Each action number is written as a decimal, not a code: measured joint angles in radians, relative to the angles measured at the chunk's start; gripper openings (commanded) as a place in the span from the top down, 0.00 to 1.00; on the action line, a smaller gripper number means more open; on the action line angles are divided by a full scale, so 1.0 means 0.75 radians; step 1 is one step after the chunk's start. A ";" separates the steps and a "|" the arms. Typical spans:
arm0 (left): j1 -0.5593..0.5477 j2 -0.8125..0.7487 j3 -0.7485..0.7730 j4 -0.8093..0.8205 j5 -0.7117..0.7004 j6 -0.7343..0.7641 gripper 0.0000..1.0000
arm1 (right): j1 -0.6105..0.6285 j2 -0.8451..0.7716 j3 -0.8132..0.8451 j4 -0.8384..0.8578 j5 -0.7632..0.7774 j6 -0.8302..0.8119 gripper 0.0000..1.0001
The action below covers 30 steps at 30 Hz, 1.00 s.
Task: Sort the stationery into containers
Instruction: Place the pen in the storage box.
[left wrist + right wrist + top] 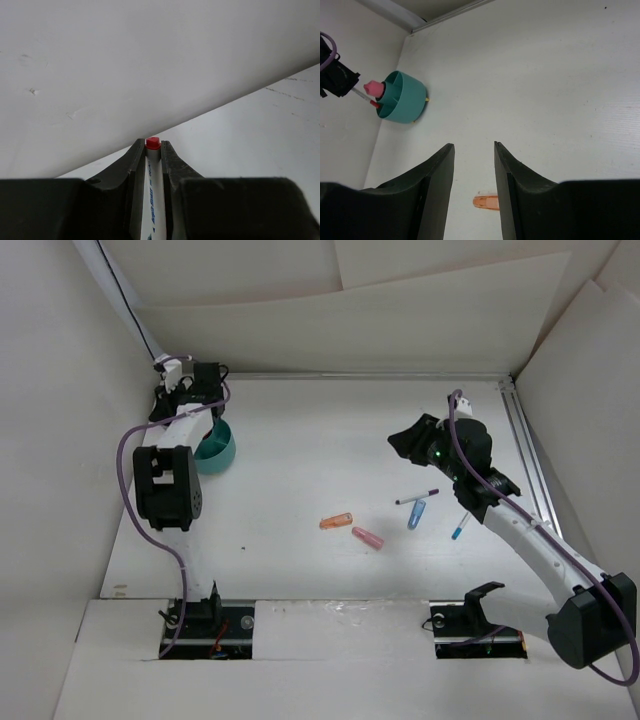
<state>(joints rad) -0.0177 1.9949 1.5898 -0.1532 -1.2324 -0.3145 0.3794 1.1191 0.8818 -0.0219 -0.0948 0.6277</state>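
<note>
Left wrist: my left gripper is clamped nearly shut on the white pen. Its red cap pokes just past the fingertips, and beyond that there are only the wall and the white table top.

Right wrist: my right gripper is partly open, with nothing between the jaws, and hangs over the table. The orange piece lies on the table, seen through the gap. Farther off, by the far-left corner, is the teal cup with a pink-topped piece standing in it. The pen's red cap is at the cup's rim (can't tell which compartment).

Top external: the pink piece lies just beside the orange one, mid-table. To their right, the light-blue piece, purple-tipped pen and blue pen lie close together, all well apart from the cup.
</note>
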 measured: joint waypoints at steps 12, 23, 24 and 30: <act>0.000 0.044 0.000 0.020 0.001 0.019 0.97 | 0.000 0.005 -0.001 0.011 -0.024 -0.001 0.56; 0.000 0.041 -0.018 0.033 0.008 0.014 0.79 | 0.000 0.023 -0.001 0.021 -0.036 -0.002 0.56; 0.000 0.041 -0.020 0.033 0.010 0.013 0.79 | 0.000 0.023 -0.001 0.021 -0.036 -0.002 0.56; 0.000 0.028 -0.037 0.031 0.022 0.000 0.71 | 0.000 0.025 -0.001 0.023 -0.039 -0.002 0.56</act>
<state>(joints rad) -0.0177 2.0163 1.5623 -0.1299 -1.2156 -0.3145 0.3794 1.1378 0.8814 -0.0048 -0.1242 0.6262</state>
